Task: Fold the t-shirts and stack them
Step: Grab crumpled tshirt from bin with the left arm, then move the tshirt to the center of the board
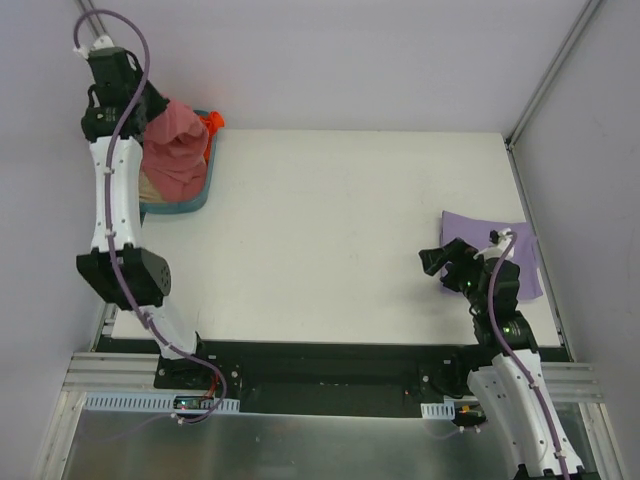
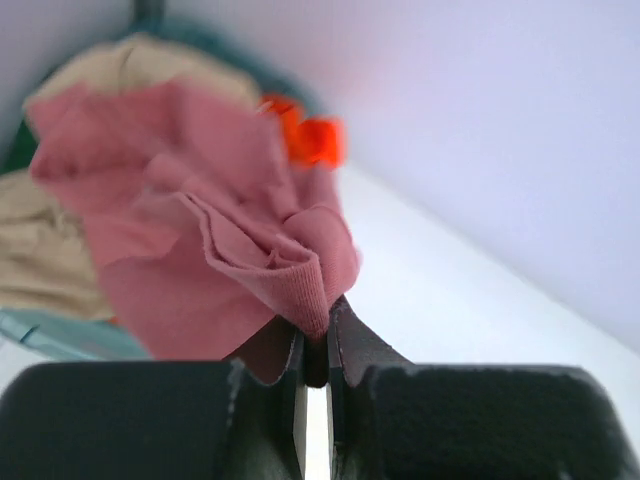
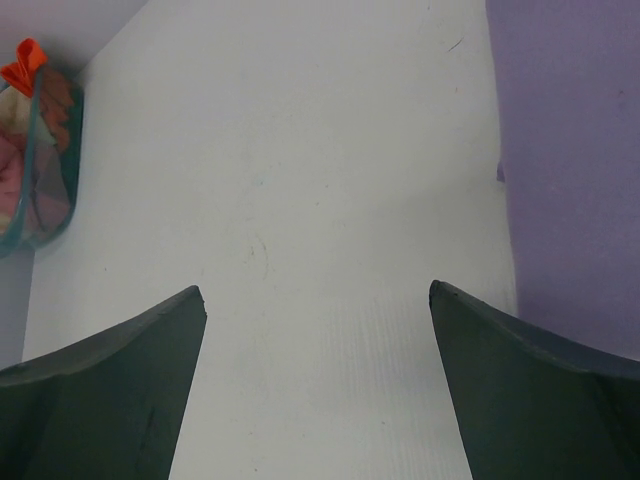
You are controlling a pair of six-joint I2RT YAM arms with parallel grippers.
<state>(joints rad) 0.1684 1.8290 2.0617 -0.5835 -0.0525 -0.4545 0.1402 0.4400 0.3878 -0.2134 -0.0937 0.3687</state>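
Left wrist: left jaws are clenching the brick-red t-shirt (image 2: pixel 190 230) at the teal basket (image 1: pixel 178 208) holding tan cloth (image 2: pixel 40 240); right jaws are gaping.

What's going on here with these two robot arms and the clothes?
The left gripper is shut on a fold of the brick-red t-shirt, which is being lifted out of the teal basket at the far left corner of the table. The right gripper hangs open above bare tabletop, next to the lavender t-shirt lying flat at the right edge. Nothing is stacked yet.
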